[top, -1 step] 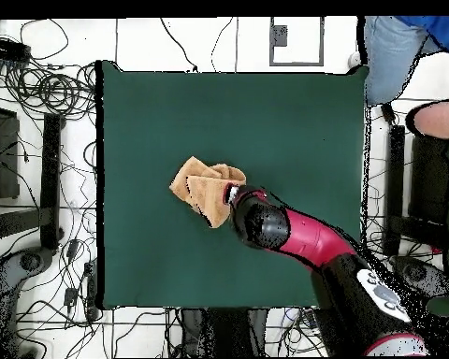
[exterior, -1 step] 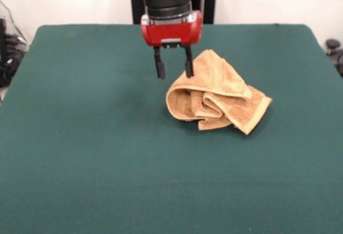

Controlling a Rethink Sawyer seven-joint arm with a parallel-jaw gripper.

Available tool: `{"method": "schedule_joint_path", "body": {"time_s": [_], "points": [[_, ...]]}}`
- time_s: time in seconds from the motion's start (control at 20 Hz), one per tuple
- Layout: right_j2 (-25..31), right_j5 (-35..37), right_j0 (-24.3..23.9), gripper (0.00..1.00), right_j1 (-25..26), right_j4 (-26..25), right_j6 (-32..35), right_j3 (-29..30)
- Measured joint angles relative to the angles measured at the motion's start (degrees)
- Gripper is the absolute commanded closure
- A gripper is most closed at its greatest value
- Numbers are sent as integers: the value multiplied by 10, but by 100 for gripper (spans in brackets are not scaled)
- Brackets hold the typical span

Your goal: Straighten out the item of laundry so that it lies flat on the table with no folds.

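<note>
So the big rectangular bench (exterior, -1 step: 80, 153) topped with dark green felt-like cloth is taking up nearly the whole front view, and its left half is just bare green. Moving right, the red and black arm (exterior, -1 step: 167, 8) is coming down from the top, and the gripper (exterior, -1 step: 174, 68) is hanging a bit above the cloth with its two black fingers (exterior, -1 step: 159, 67) spread apart and nothing between them, so it's open and empty. The right finger is sitting just at the upper left edge of the towel from this angle; can't really tell if it's touching it or only lined up in front.

Just right of the gripper, the small tan to golden orange terry-cloth towel (exterior, -1 step: 217, 94) is lying near the middle of the bench, slightly right of centre. It's bunched up, not flat at all: one layer is draping over the top like a flap, a rolled fold is curling round at the lower left, and a hemmed corner is poking out toward the lower right.

In the overhead view the towel (top, -1 step: 200, 187) is showing as a crumpled lump around the bench's middle, with the arm's round black and red end (top, -1 step: 256, 222) sitting over its lower right edge. At the top right corner a person's blue sleeve (top, -1 step: 397, 47) is peeking in, well off the bench.
</note>
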Motion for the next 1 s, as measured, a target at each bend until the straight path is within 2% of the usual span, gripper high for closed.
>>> {"method": "schedule_joint_path", "body": {"time_s": [0.35,0.85,0.9,1.0], "points": [[22,-30,-30,0,66,0,0,-1],[77,-34,-73,0,101,17,0,-1],[80,-34,-74,100,101,27,0,-1],[80,-34,-74,100,101,29,0,-1]]}}
